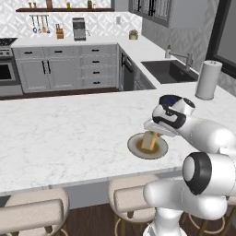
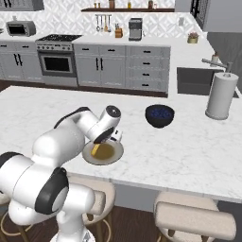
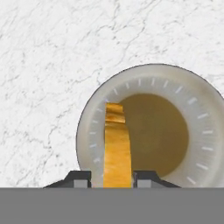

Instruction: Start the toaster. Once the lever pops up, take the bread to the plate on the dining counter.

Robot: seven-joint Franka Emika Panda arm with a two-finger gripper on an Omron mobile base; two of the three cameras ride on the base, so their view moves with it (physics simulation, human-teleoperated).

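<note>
Over the plate (image 3: 192, 131), hand (image 3: 117, 179) flanks the upright bread (image 3: 117, 148) edge-on.

One bread (image 3: 117, 146) — one plate (image 3: 192, 105) — one bowl (image 2: 159, 115) — three stools (image 1: 34, 212).

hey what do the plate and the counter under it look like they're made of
Plate: probably glazed ceramic, with a smooth brownish-tan centre and a paler rim carrying faint tick marks. Dining counter: looks like polished white marble, judging by its thin grey veins; it could be an imitation.

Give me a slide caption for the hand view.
Gripper is open around the edge-up bread over the plate on the dining counter.
</note>
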